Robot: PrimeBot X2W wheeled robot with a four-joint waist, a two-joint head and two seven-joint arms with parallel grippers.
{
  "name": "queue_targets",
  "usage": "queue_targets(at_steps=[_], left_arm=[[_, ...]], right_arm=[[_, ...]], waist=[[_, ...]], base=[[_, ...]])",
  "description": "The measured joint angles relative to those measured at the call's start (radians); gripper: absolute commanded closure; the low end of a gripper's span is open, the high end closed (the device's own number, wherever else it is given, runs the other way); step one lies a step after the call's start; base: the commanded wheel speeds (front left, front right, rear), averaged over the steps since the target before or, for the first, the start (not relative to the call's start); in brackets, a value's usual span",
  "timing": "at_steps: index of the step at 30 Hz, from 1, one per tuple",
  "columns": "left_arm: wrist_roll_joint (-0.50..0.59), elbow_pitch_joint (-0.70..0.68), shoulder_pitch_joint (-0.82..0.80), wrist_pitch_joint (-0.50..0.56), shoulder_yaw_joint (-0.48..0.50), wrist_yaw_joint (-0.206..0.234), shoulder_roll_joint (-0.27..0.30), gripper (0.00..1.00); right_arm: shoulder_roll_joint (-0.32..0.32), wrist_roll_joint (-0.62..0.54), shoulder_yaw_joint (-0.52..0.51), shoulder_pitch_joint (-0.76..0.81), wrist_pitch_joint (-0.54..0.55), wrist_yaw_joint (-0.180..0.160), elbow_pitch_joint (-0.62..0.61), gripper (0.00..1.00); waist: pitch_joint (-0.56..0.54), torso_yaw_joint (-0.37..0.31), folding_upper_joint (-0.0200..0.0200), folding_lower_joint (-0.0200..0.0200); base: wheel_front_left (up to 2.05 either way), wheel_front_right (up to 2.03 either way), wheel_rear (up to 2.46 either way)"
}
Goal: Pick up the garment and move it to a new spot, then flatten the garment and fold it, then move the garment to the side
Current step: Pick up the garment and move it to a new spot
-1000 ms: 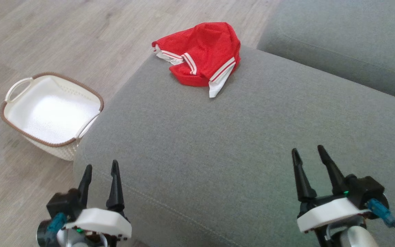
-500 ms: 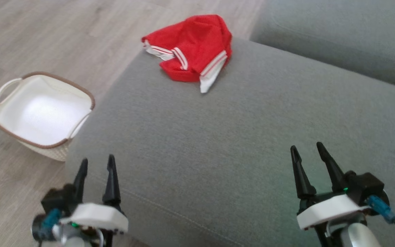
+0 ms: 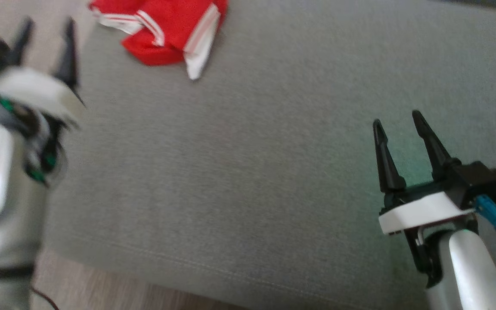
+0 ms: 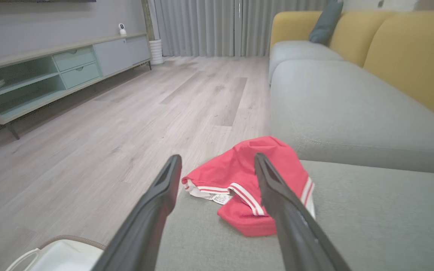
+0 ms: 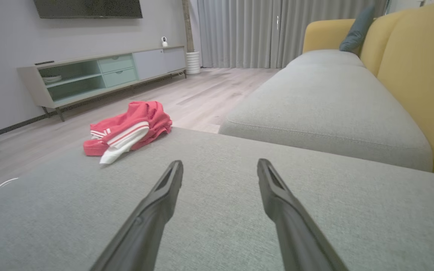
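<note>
The garment (image 3: 166, 30) is a crumpled red piece with white stripes, lying at the far left corner of the grey sofa seat (image 3: 252, 172). In the left wrist view the garment (image 4: 243, 180) sits just ahead, between and beyond my fingers. My left gripper (image 3: 48, 30) is open and blurred at the upper left of the head view, a short way left of the garment and apart from it. My right gripper (image 3: 398, 122) is open over the seat at the right, far from the garment (image 5: 130, 128), with nothing between its fingers.
A white basket (image 4: 58, 256) with a brown rim stands on the wooden floor (image 4: 107, 124) by the seat's left edge. A second grey seat cushion (image 5: 322, 101) and yellow backrest (image 5: 420, 75) lie to the right. A low TV cabinet (image 5: 100, 75) lines the far wall.
The head camera has tilted and shifted, so the whole picture slid. My left arm has risen and reached forward toward the garment's side. The right gripper has stayed at about the same height. Both stay open.
</note>
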Motion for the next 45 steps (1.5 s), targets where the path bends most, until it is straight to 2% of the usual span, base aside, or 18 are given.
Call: queue_targets(at_steps=[5, 9, 14, 20, 27, 28, 29, 30, 40, 45], left_arm=[[-0.021, 0.149, -0.227, 0.115, 0.012, -0.056, 0.066, 0.00], [-0.038, 0.226, -0.321, 0.175, 0.008, -0.091, 0.069, 0.00], [-0.094, 0.304, -0.363, 0.246, 0.000, -0.131, 0.066, 0.00], [-0.151, 0.367, -0.387, 0.346, -0.016, -0.148, 0.065, 0.00], [-0.160, 0.426, -0.432, 0.367, -0.007, -0.154, 0.097, 0.00], [-0.160, 0.434, -0.435, 0.358, -0.004, -0.154, 0.098, 0.42], [-0.160, 0.445, -0.435, 0.344, -0.004, -0.153, 0.099, 0.74], [-0.159, 0.450, -0.435, 0.339, -0.005, -0.152, 0.100, 1.00], [-0.135, 0.471, -0.436, 0.271, -0.029, -0.151, 0.133, 1.00], [-0.121, 0.439, -0.452, 0.253, -0.046, -0.152, 0.164, 1.00]], right_arm=[[0.000, -0.019, 0.007, -0.041, 0.016, 0.000, -0.038, 0.00], [-0.001, -0.021, -0.001, -0.058, 0.016, 0.000, -0.055, 0.00], [-0.001, -0.021, -0.013, -0.065, 0.015, 0.000, -0.068, 0.00], [-0.001, -0.023, -0.021, -0.101, 0.014, 0.000, -0.081, 0.00], [-0.001, -0.019, -0.002, -0.117, 0.004, 0.000, -0.085, 0.00], [-0.001, -0.020, -0.005, -0.117, 0.004, 0.000, -0.085, 0.00], [-0.001, -0.020, -0.012, -0.117, -0.003, 0.000, -0.084, 0.00], [-0.001, -0.020, -0.016, -0.117, -0.005, 0.000, -0.084, 0.00], [-0.001, -0.002, -0.021, -0.117, -0.029, 0.000, -0.056, 0.00], [-0.001, 0.018, -0.020, -0.113, -0.042, 0.000, -0.023, 0.00]], waist=[[0.101, -0.074, 0.0000, 0.0000], [0.178, -0.133, 0.0000, 0.0001], [0.261, -0.194, -0.0001, 0.0000], [0.337, -0.235, 0.0000, 0.0000], [0.374, -0.267, 0.0000, -0.0002], [0.374, -0.270, 0.0000, -0.0002], [0.371, -0.272, 0.0000, -0.0002], [0.367, -0.272, 0.0000, -0.0002], [0.296, -0.266, 0.0000, -0.0002], [0.231, -0.268, 0.0000, -0.0003]], base=[[0.00, 0.00, 0.00], [0.00, 0.00, 0.00], [0.00, 0.00, 0.00], [0.00, 0.00, 0.00], [0.00, 0.00, 0.00], [0.00, 0.00, 0.00], [0.00, 0.00, 0.00], [0.00, 0.00, 0.00], [0.00, 0.00, 0.00], [0.00, 0.00, 0.00]])
